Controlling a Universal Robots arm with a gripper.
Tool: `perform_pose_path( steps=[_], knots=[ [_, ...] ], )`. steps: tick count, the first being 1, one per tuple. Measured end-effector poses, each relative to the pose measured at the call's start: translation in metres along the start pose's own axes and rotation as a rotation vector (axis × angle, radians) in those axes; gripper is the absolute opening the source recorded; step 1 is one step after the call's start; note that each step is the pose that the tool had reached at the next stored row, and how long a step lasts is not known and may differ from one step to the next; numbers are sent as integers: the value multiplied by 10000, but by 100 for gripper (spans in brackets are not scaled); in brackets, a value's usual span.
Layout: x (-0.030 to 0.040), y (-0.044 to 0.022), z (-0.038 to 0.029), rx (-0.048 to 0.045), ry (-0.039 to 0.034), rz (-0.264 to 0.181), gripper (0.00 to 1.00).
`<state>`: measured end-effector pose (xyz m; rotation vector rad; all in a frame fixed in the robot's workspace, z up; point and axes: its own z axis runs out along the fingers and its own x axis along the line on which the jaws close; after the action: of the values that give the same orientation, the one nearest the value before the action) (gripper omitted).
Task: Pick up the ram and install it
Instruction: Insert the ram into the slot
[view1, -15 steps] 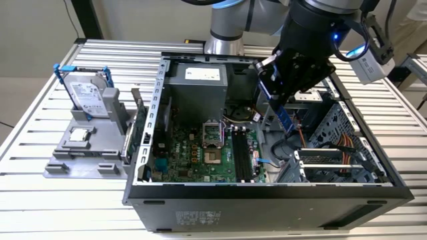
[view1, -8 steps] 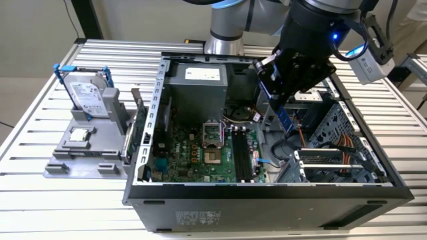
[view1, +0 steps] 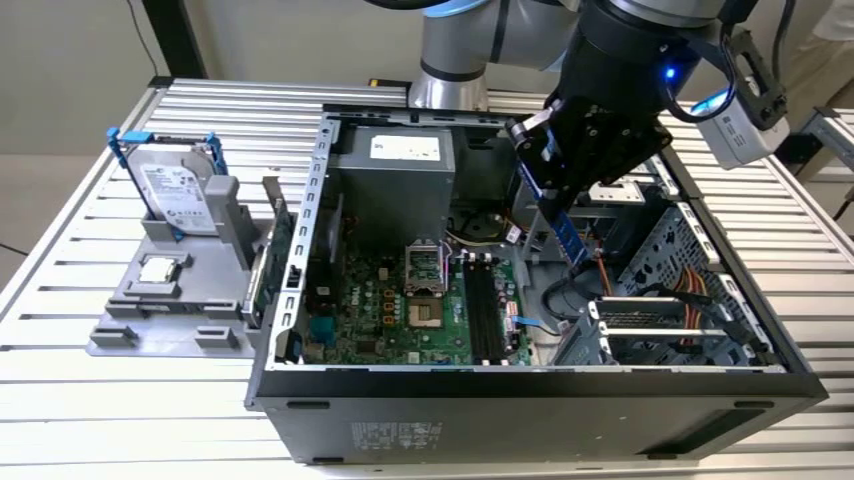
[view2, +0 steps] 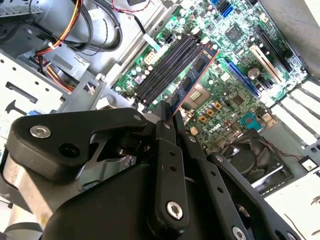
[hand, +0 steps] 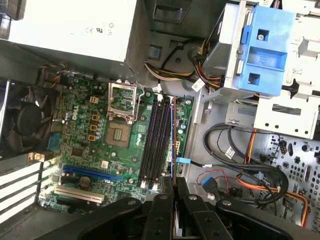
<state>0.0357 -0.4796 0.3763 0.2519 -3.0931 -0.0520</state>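
Observation:
My gripper hangs over the open computer case, shut on the ram. The ram is a thin blue stick that lies roughly level across the fingertips. It is in the air, above and to the exterior view's right of the black memory slots. In the second wrist view the ram sticks out past the fingertips, its dark chips showing, over the slots. In the first wrist view the ram is edge-on, a thin line beside the slots, running out from my gripper.
A grey holder at the exterior view's left carries a hard drive in a blue bracket and a small square CPU chip. Inside the case are the power supply, the open CPU socket, a drive cage and loose cables.

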Motion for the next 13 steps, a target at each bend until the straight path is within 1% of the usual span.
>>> perform_pose_path(
  steps=[4, 13],
  knots=[
    [0, 0, 0, -3, -3, 69, 0],
    [0, 0, 1, -23, -24, 647, 0]
  ],
)
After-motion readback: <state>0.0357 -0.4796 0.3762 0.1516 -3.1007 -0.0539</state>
